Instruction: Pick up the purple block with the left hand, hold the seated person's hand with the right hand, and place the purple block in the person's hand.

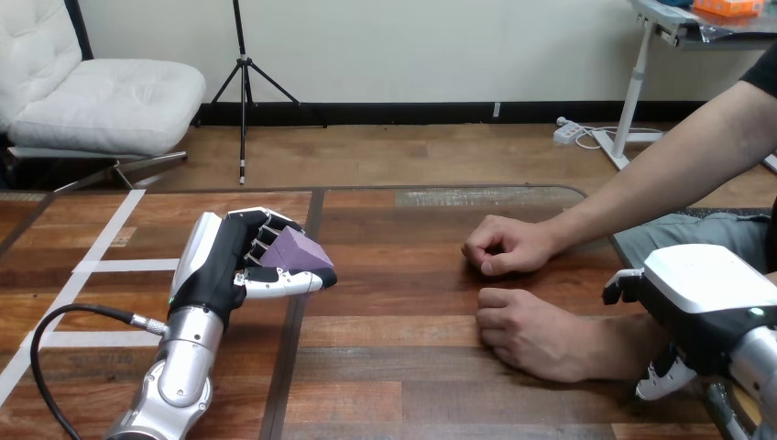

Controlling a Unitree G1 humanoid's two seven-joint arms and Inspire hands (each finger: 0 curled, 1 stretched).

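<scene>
1. Purple wedge-shaped block [295,249]: it sits at the view's left in the robot's black-and-white left hand [240,268], pinched between curled fingers and the thumb. The hand is low over the dark wooden table [394,376]; whether it touches the wood I cannot tell.
2. The robot's right hand [701,307] is at the view's right, open around the wrist of the person's nearer hand [531,335]. Its fingers hover over the far side of the wrist and its thumb shows at the near side.
3. That nearer hand lies on the table knuckles up with its fingers curled under. The person's farther hand [504,246] is a loose fist just beyond it, and the two are apart.
4. Main risk: the receiving hand offers no open palm. Released onto knuckles, the block would likely slide off onto the table.
5. Second risk: the block is well apart from the person's hands, and its sloped faces give the fingers little to bear on. A quick sweep across the table could make it twist or slip out.
6. Third risk: the two fists lie close together, so the left hand could come down over the farther one instead of the one to be held.
7. Fourth risk: a tight or tugging clasp on the wrist could make the person pull away and shift the target mid-approach.
</scene>
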